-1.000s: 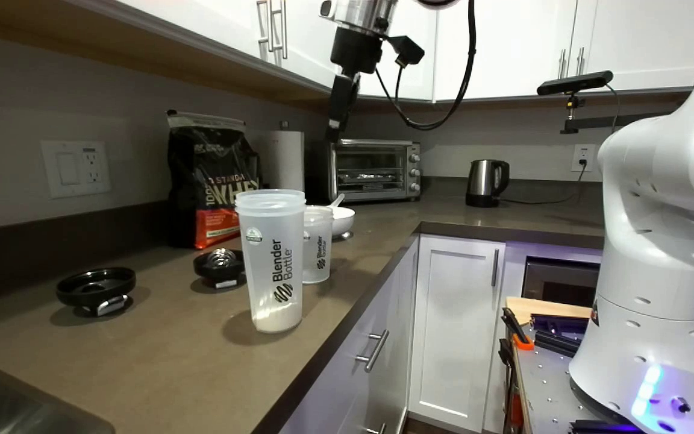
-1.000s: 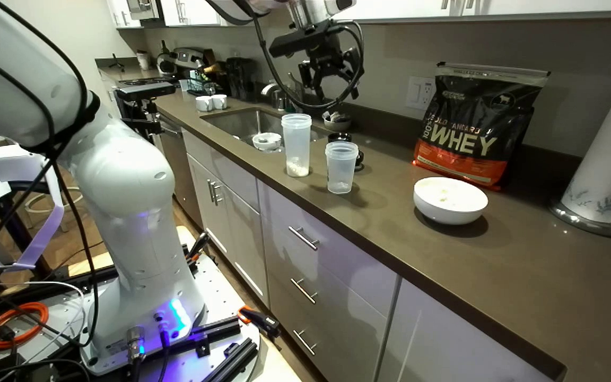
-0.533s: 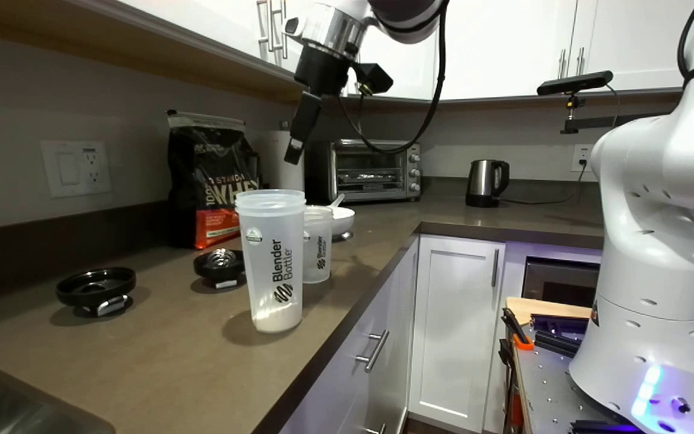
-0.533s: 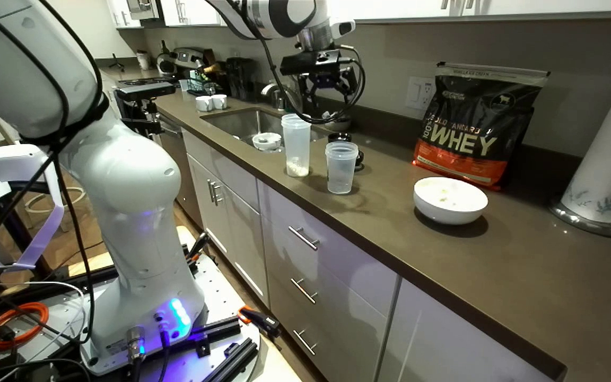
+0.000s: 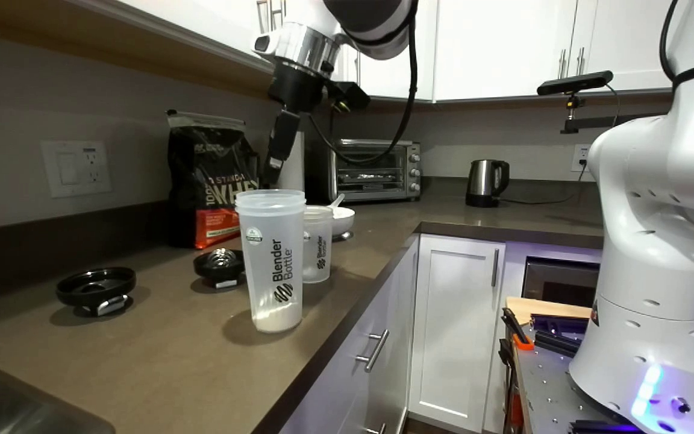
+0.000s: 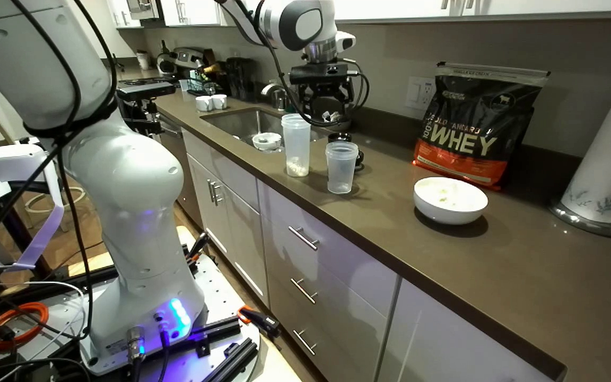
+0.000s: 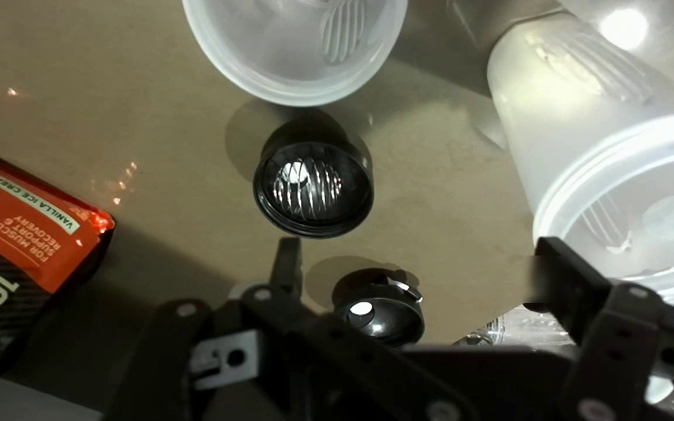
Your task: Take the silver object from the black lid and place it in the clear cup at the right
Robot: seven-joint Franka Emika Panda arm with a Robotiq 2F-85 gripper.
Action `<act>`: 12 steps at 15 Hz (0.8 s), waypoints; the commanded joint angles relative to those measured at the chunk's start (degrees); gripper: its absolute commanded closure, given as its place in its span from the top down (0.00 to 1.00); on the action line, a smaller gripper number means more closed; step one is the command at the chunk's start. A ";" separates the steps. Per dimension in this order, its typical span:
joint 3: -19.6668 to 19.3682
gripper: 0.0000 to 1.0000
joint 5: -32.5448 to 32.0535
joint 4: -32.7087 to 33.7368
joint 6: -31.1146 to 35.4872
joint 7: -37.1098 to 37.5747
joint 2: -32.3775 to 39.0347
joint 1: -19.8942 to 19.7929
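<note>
We are looking along a kitchen bench where a black lid is lying open side up. A silver object, a ball of coiled wire, is resting inside the lid. The robot's claw is hanging above and apart from the lid, its two fingers standing wide apart with nothing between them. We are judging the task to be at the approach: nothing is being held, and the descent, grip, lift, carry and release into the clear cup are all remaining. In the wrist view, the lid is showing just ahead of one finger rather than midway, so we are expecting a sideways correction.

For room, we are finding the clear cup standing upright just beside the lid, toward the bench's front edge; the carry is looking short, though the cup's high rim could be crowding a finger. A taller printed cup is standing near the lid, toward the front edge and the sink. A second black piece is sitting on the lid's sink side. On the lid's opposite side a whey bag is standing, bare bench lying between.
</note>
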 commanded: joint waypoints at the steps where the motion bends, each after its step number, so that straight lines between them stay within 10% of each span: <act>1: 1.53 1.00 1.64 3.25 -1.26 -3.25 3.69 -0.42; 12: 4.94 1.00 -0.67 9.67 -7.26 -1.23 9.17 -3.10</act>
